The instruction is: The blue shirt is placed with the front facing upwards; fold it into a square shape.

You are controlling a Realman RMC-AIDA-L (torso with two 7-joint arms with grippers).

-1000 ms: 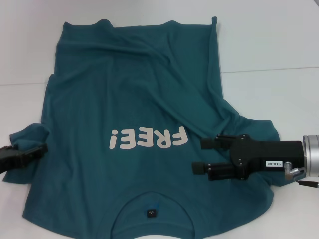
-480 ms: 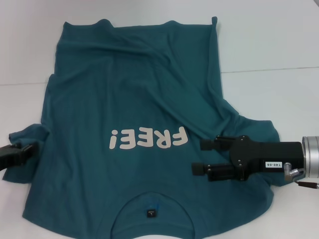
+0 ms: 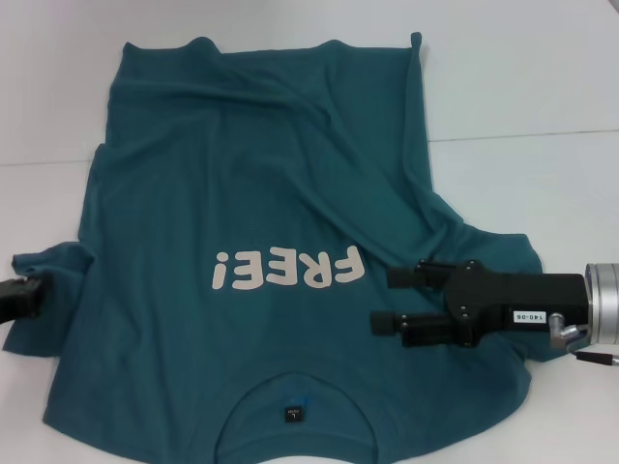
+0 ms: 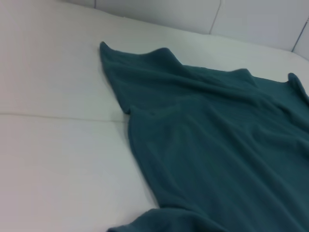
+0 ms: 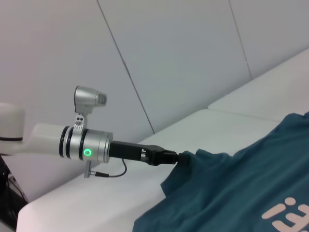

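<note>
Currently one blue T-shirt (image 3: pixel 261 222) spread front-up on white table (image 3: pixel 542 87), wrinkled, pale "FREE!" lettering (image 3: pixel 288 268) facing up on chest. One small dark neck label (image 3: pixel 293 414) at collar, nearest the robot. Two sleeves out to the sides, two grippers in play.

Left gripper (image 5: pixel 182 158) at tip of left sleeve (image 3: pixel 48 280), fingers closed tight on a bunch of sleeve cloth, seen best from right wrist view; cloth peaked up where pinched. Only its black end visible at head view's edge.

Right gripper (image 3: pixel 383 301) held over right sleeve (image 3: pixel 503 261), two black fingers (image 3: pixel 406 277) spread apart, parallel, pointing toward the lettering, nothing between them. Lettering just beyond fingertips. Cannot tell whether fingers touch the cloth beneath.
</note>
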